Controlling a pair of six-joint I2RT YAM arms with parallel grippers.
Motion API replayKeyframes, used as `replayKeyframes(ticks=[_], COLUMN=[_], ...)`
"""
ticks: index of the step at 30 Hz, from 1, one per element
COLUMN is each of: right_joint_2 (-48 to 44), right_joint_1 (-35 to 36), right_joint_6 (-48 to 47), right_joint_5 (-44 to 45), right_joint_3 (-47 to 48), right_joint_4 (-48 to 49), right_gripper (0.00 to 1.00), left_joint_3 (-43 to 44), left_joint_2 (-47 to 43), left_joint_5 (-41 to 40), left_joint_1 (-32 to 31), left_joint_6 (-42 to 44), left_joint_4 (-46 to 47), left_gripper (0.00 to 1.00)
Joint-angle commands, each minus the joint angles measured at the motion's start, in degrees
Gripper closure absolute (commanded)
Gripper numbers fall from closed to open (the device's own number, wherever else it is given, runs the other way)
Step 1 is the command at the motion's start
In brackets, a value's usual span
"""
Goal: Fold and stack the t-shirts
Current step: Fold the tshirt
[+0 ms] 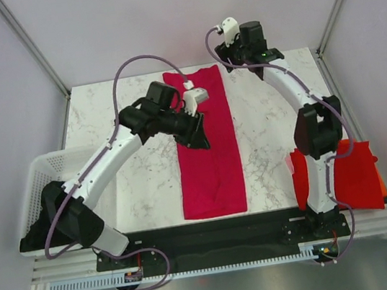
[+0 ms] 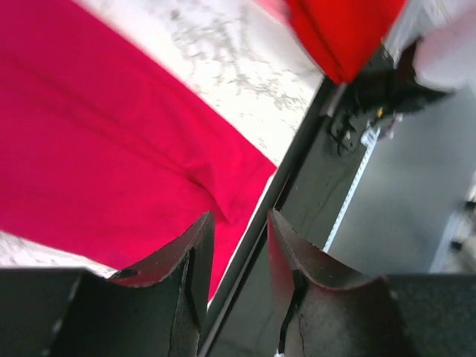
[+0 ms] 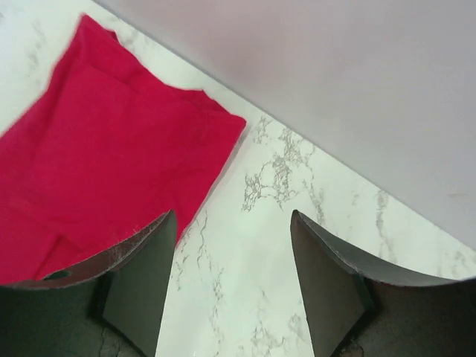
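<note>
A crimson-pink t-shirt [image 1: 207,146] lies folded into a long narrow strip down the middle of the marble table [image 1: 265,134]. Its near end [image 2: 111,156] shows in the left wrist view and its far end [image 3: 104,163] in the right wrist view. My left gripper [image 1: 198,137] hovers over the strip's left side, open [image 2: 239,217] with nothing between its fingers. At the table's back edge, just right of the shirt's far corner, my right gripper [image 1: 239,52] is open [image 3: 232,216] over bare marble. A bright red t-shirt [image 1: 351,176] lies over an orange one [image 1: 381,179] at the near right corner.
A white plastic basket [image 1: 45,174] stands on the table's near left corner. The black base rail [image 1: 221,232] runs along the near edge. Grey walls close in the back and sides. The right arm's elbow [image 1: 317,130] rises beside the red pile.
</note>
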Motion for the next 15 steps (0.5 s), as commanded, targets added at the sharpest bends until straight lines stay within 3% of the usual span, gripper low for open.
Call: replayKeyframes(ticks=[1,8,15], right_joint_2=[-8.57,-17.27,-16.68], right_joint_1=[0.51,0.42,0.59], right_joint_6=[1.97,2.68,3.21], right_joint_5=[-2.37,-9.05,-10.81], right_joint_3=[-7.43,-22.28,-30.03], right_joint_4=[-1.24,-4.42,-4.15], right_gripper=[0.29,0.29,0.28], left_joint_3=[-9.88,-15.09,-21.85], left_joint_2=[6.26,9.78,10.66], left_joint_5=[5.61,8.96,10.80], left_joint_1=[4.89,6.21,6.04], left_joint_6=[-15.94,-20.44,-22.99], left_joint_4=[2.61,10.19,12.74], left_gripper=[0.59,0.56,0.56])
